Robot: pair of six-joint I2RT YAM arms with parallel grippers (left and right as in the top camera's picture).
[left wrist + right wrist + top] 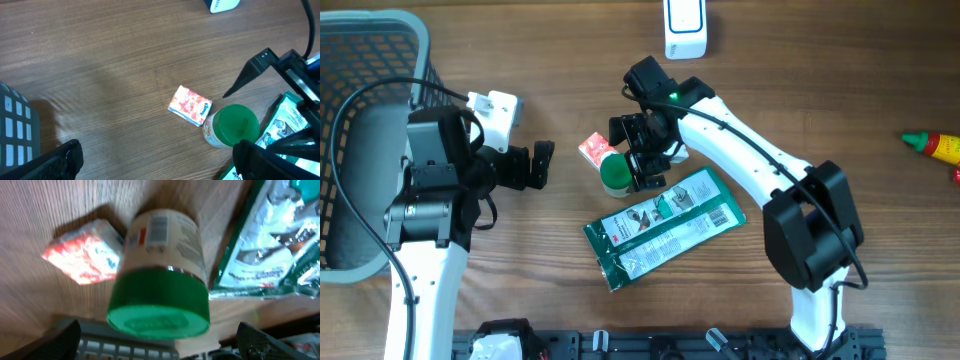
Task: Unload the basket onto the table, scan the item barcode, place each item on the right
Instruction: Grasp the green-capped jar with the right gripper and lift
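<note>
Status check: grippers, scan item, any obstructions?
Left gripper open, empty, off to the side. Right gripper open, straddling the green-lidded jar, not gripping. Tissue pack and green packet crowd the jar either side.

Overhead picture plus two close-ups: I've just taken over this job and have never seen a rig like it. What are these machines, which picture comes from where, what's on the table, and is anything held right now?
These are two robot arms at a wooden table. The wide picture comes from a fixed camera above. The other two come from a camera on each wrist, looking past that arm's own fingers. The left gripper hangs open over bare wood and holds nothing. The right gripper is also open, poised at a jar with a green lid but not gripping it. Beside the jar lie a small red-and-white packet and a green foil pouch. A white device sits at the far edge, a grey basket is on the left arm's side, and a red bottle is on the opposite side.
</note>
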